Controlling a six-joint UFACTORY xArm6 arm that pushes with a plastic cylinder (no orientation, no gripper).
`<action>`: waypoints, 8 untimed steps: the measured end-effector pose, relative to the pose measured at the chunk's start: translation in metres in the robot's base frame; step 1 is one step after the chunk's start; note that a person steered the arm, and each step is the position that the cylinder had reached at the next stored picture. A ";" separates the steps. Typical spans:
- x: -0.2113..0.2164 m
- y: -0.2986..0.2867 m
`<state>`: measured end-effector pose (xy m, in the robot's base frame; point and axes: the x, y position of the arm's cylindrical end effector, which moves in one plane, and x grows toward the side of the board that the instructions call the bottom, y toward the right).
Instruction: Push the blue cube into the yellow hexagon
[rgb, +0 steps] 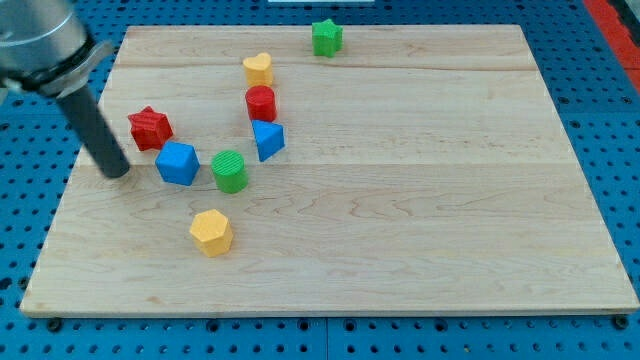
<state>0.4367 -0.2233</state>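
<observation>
The blue cube (177, 163) sits on the wooden board at the view's left. The yellow hexagon (211, 232) lies below and slightly to the right of it, a clear gap between them. My tip (118, 172) rests on the board just left of the blue cube, a small gap apart. The dark rod slants up to the view's top left corner.
A red star (150, 127) is above-left of the blue cube. A green cylinder (229, 171) stands right of the cube. A blue triangular block (267, 139), a red cylinder (261, 103), a yellow heart (258, 68) and a green star (326, 37) lie further up. The wooden board's (450, 200) left edge is near my tip.
</observation>
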 end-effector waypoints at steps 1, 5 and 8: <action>-0.034 0.029; -0.007 0.034; 0.021 0.013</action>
<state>0.4580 -0.2105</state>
